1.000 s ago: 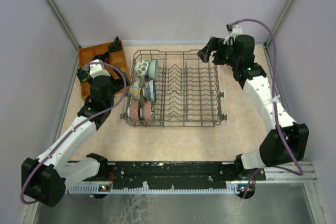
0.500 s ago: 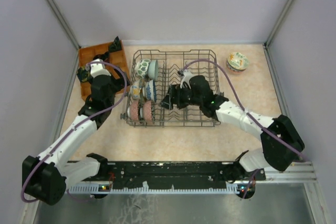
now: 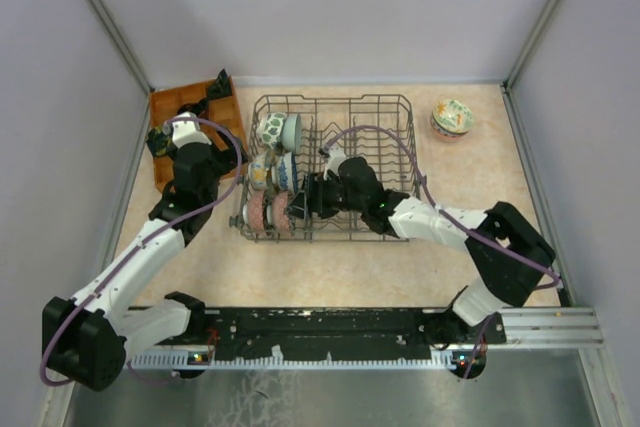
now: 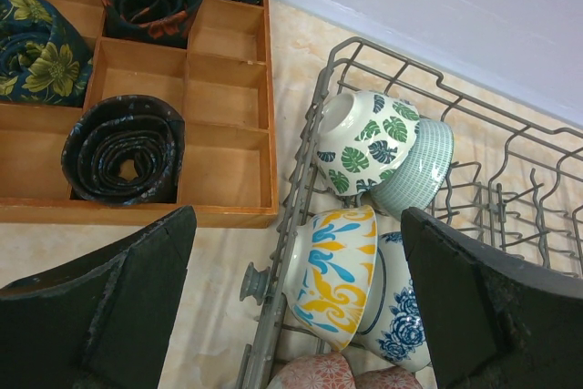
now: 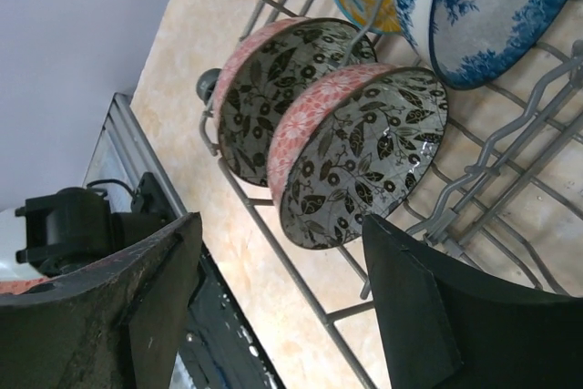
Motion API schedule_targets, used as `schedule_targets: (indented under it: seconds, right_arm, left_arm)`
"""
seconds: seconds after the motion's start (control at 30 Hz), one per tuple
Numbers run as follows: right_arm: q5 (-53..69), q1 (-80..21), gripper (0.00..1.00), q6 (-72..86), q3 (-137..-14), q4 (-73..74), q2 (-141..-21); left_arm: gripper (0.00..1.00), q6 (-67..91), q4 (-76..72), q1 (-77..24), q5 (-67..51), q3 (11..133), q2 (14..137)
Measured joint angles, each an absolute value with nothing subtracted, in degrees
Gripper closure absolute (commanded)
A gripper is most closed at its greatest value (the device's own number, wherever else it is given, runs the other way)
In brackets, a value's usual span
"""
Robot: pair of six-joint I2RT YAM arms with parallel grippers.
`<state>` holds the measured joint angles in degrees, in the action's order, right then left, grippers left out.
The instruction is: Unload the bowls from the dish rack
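**Dish rack unloading, top and wrist views.** The dish rack (image 3: pixel 395 162), a grey wire basket, lies at the middle of the beige tabletop (image 3: pixel 460 187). Six bowls stand on edge between the tines at the rack's left end, in three pairs. At the rack's far-left corner, a white bowl with green leaves (image 4: pixel 364 138) leans against a green ribbed bowl (image 4: pixel 421 166). Midway along the left end, a yellow-and-blue bowl (image 4: pixel 332 275) touches a blue floral bowl (image 4: pixel 398 321). At the near-left corner, an outer pink bowl (image 5: pixel 264 88) stands by the rack's left wall. An inner pink bowl (image 5: pixel 364 157) stands just beside it, toward the rack's middle; both show dark leaf-printed interiors. A stack of multicoloured bowls (image 3: pixel 452 117) sits upright on the tabletop just outside the rack's far-right corner. The right claw (image 5: pixel 280 222) reaches low inside the rack from its right side, fingers spread wide to either side of the inner pink bowl's rim; whether they touch it cannot be told. The left claw (image 4: pixel 296 214) hangs above the rack's left rim, also spread and gripping nothing. An orange-brown compartment tray (image 4: pixel 228 116) holding rolled dark patterned cloths (image 4: pixel 123 148) lies on the tabletop just left of the rack's far-left corner.
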<state>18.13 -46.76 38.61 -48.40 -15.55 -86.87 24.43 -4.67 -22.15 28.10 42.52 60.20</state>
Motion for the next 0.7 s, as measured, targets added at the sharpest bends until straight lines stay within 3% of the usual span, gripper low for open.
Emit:
schedule_targets:
  seconds: [0.33, 0.7]
  right_arm:
    - [20.0, -46.8, 0.46, 41.5, -48.4, -21.5, -92.8]
    - [23.7, -46.9, 0.57, 44.6, -48.5, -27.5, -98.3]
  left_arm:
    - [0.01, 24.4, -4.7, -22.2, 28.1, 42.5, 60.2]
    - [0.01, 24.4, -4.7, -22.2, 28.1, 42.5, 60.2]
